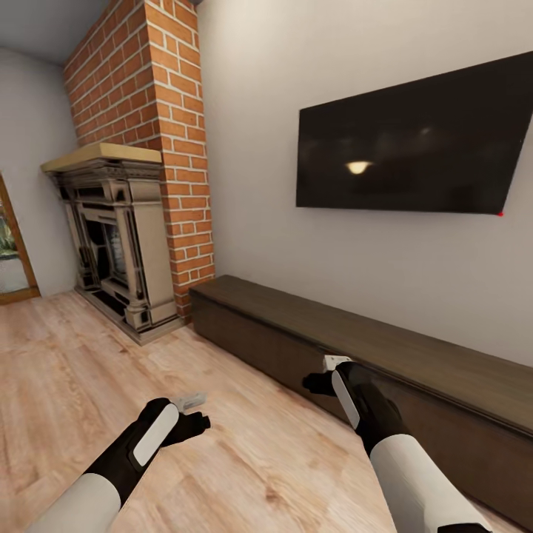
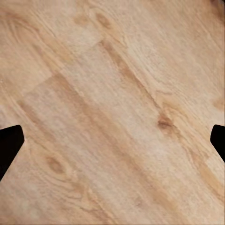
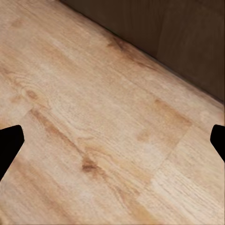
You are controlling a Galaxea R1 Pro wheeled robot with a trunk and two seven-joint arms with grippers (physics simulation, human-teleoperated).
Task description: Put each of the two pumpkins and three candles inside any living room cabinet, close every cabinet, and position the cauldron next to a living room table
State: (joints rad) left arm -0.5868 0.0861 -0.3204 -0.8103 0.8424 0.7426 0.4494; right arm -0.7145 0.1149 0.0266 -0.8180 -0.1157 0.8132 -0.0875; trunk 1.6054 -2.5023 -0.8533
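The long, low dark-brown cabinet runs along the white wall under the television, and its fronts look shut. My right gripper hangs open just in front of it, over the wood floor. The cabinet's base sits a short way ahead of the right gripper, which holds nothing. My left gripper is open and empty too, hovering over bare floor further from the wall; its wide-apart fingertips frame floorboards. The pumpkins, candles, cauldron and table are out of view.
A brick chimney with a stone fireplace stands at the cabinet's left end. A black television hangs on the wall above the cabinet. Light wood floor stretches left toward a glass door.
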